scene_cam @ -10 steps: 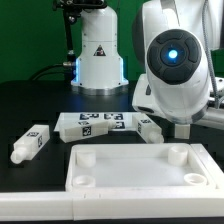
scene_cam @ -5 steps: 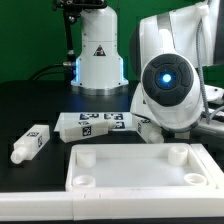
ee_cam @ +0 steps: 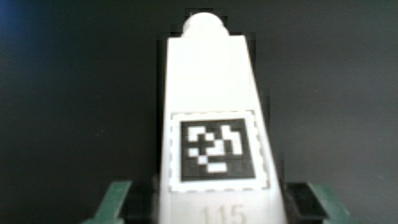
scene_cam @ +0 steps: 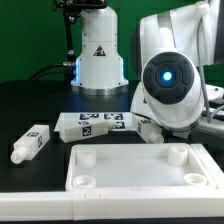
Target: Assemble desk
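The white arm (scene_cam: 170, 85) had dropped, then moved only a little, its tool (ee_cam: 214, 203) closed on a white square-section tagged plastic leg (ee_cam: 210, 90) on the black tabletop (ee_cam: 71, 80).

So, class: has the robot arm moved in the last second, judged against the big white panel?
Yes. Against the panel, the arm came down and slightly toward the exterior view's left, then moved only a little in the last half second.
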### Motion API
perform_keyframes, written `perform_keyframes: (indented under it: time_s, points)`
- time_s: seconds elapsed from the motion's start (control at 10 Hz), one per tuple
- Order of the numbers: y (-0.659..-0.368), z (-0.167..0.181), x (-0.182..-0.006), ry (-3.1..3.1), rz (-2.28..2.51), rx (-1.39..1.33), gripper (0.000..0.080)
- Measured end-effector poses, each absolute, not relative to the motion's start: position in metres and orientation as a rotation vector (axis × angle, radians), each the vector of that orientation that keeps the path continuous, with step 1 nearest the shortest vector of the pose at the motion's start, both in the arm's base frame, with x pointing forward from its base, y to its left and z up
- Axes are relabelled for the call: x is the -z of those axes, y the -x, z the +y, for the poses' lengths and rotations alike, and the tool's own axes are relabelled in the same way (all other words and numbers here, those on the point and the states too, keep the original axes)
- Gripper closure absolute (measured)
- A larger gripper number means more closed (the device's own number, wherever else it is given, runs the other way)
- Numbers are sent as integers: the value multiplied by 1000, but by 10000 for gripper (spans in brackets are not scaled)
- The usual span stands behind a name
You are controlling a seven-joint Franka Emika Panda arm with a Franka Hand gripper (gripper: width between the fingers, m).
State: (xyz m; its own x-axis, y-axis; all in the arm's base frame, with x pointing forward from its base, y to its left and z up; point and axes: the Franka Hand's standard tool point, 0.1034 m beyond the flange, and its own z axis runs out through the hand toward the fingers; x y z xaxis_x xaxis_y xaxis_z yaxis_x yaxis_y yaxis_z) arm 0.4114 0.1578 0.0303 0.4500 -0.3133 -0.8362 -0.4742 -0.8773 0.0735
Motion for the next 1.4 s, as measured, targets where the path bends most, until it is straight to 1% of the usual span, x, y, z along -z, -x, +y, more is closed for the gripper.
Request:
perform_keyframes:
  time_s: [0.1,0.2,0.3,0.4,0.5,0.7,0.8,0.9,1.0,1.1,1.2,1.4]
  points:
    - [-432,148,-52,2535,693,-1342,515]
    - [-455,141,-77,2608,656,-1177,515]
    - [-461,141,-89,2688,623,-1004,515]
    - [-453,144,-85,2724,650,-929,515]
    - [-455,147,-81,2753,653,-853,515]
    - [-465,149,-86,2797,654,-678,515]
    - [-483,144,-104,2804,630,-569,515]
    - [-508,131,-127,2808,528,-484,515]
    - [-534,120,-141,2819,470,-377,515]
    - [-539,125,-146,2857,456,-245,515]
    - [-534,129,-143,2872,451,-154,515]
    - [-542,128,-142,2881,463,45,515]
